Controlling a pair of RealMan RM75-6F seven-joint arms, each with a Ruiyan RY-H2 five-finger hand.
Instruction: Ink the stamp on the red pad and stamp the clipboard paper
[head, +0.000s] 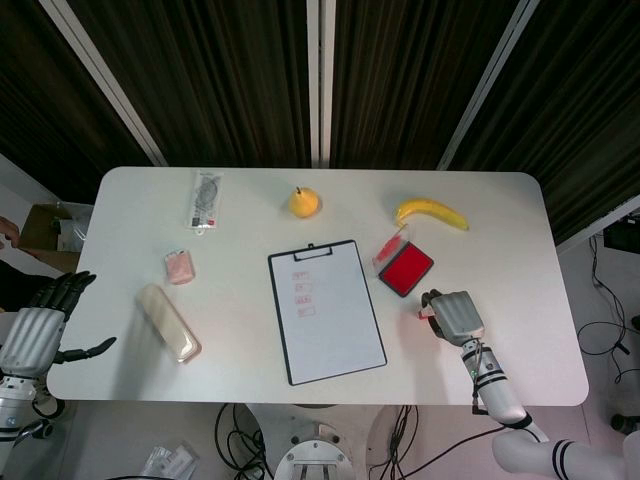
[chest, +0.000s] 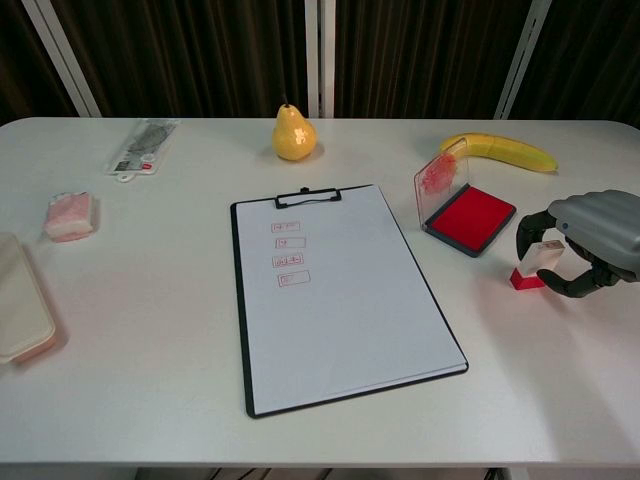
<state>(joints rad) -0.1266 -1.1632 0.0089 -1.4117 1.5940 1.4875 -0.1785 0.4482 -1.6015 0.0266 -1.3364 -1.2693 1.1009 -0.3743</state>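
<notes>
The clipboard (head: 325, 310) (chest: 335, 290) lies mid-table, its white paper bearing several small red stamp marks near the top left. To its right the red ink pad (head: 406, 268) (chest: 472, 217) lies with its clear lid raised. Right of the pad, the small stamp (chest: 537, 264), white-topped with a red base, stands on the table. My right hand (head: 455, 315) (chest: 595, 235) curls around it, fingers on one side and thumb on the other. In the head view the hand covers most of the stamp. My left hand (head: 35, 335) hangs open off the table's left edge.
A pear (chest: 293, 135) and a banana (chest: 500, 151) lie along the far side. A plastic packet (chest: 143, 147), a pink block (chest: 70, 216) and a beige case (chest: 20, 300) occupy the left part. A cardboard box (head: 50, 232) sits beyond the left edge.
</notes>
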